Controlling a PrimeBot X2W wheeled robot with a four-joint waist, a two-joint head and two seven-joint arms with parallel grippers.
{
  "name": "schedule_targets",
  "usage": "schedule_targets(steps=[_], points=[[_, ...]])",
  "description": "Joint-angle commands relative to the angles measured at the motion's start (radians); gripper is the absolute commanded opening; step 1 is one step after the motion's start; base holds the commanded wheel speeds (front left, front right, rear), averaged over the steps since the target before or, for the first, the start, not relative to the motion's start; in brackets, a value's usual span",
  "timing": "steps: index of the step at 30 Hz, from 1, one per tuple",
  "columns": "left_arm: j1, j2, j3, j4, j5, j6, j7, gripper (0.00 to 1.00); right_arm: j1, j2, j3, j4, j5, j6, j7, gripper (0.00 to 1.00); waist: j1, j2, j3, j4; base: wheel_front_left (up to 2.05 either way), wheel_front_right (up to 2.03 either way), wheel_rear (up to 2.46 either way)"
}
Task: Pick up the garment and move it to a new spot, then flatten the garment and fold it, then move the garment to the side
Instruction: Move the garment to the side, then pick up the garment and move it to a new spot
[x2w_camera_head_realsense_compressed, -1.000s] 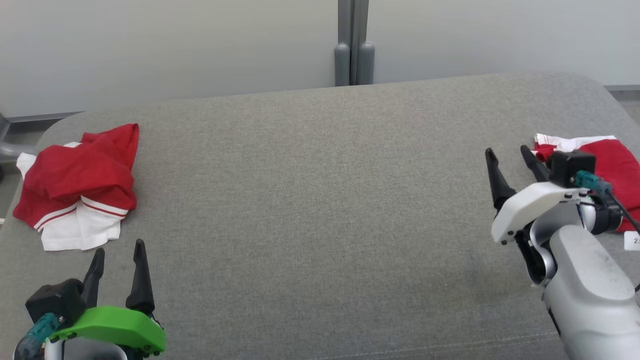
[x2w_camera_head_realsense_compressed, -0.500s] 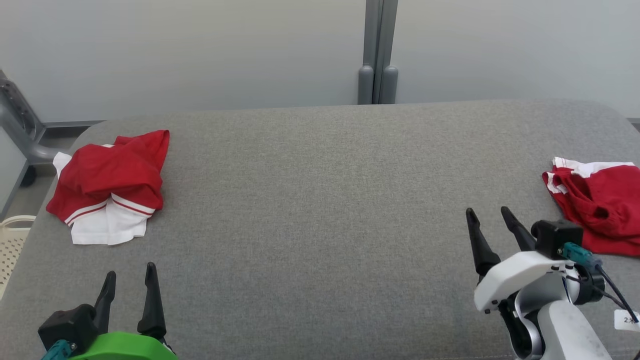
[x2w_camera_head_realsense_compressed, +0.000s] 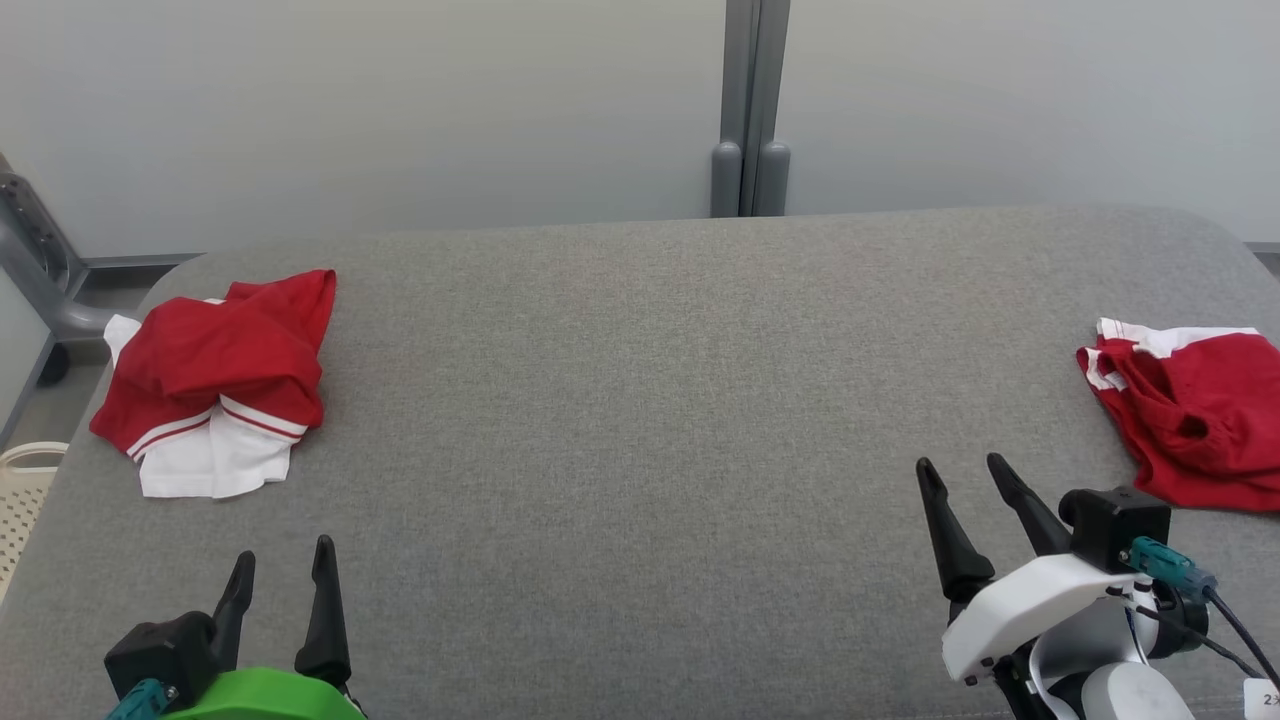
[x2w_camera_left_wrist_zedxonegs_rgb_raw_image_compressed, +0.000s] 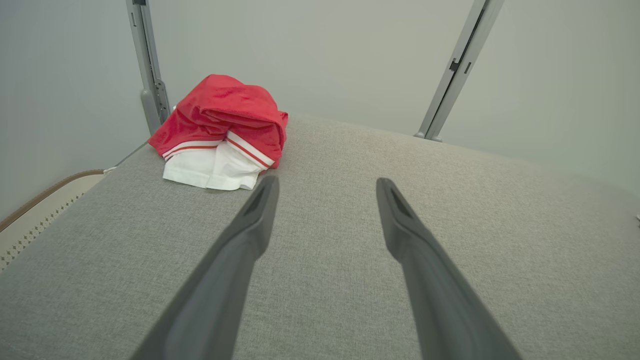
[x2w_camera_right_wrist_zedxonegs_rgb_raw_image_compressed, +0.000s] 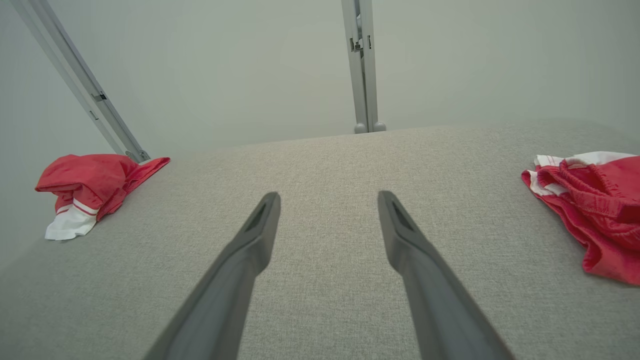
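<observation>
- Garment (x2w_camera_head_realsense_compressed: 1195, 420), red with white trim, lies crumpled at the right edge of the grey table (x2w_camera_head_realsense_compressed: 640, 400), probably waiting for pickup.
- Second red-and-white bundle (x2w_camera_head_realsense_compressed: 215, 370) sits at the table's left edge, seemingly put aside.
- Left gripper (x2w_camera_head_realsense_compressed: 284, 548) and right gripper (x2w_camera_head_realsense_compressed: 960, 461) hover at the table's near edge, fingers wide, holding nothing.

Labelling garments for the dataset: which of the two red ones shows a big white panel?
The left-end garment: broad white panel below red stripes. The right-end garment shows just thin white trim.

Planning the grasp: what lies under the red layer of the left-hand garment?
A white section with red stripes pokes out beneath the red layer, on the grey cushion. Anything further underneath is covered.
</observation>
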Motion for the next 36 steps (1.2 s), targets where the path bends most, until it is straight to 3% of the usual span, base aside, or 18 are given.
schedule_targets(steps=[1, 24, 36], points=[[-0.016, -0.001, -0.002, 0.003, 0.002, -0.003, -0.001, 1.0, 0.016, -0.001, -0.002, -0.01, 0.002, -0.001, 0.001, 1.0, 0.0001, 0.0, -0.001, 0.0, 0.0, 0.0, 0.0], [-0.028, -0.005, -0.04, 0.021, 0.015, -0.013, 0.016, 1.0, 0.053, -0.001, -0.006, -0.029, 0.03, -0.001, -0.002, 1.0, 0.0001, 0.0, -0.021, 0.029, 0.0, 0.0, 0.0], [-0.042, 0.011, -0.039, 0.0, 0.023, -0.001, 0.023, 1.0, 0.05, -0.001, 0.003, -0.019, 0.05, -0.001, -0.021, 1.0, 0.0001, 0.0, -0.015, 0.147, 0.0, 0.0, 0.0]])
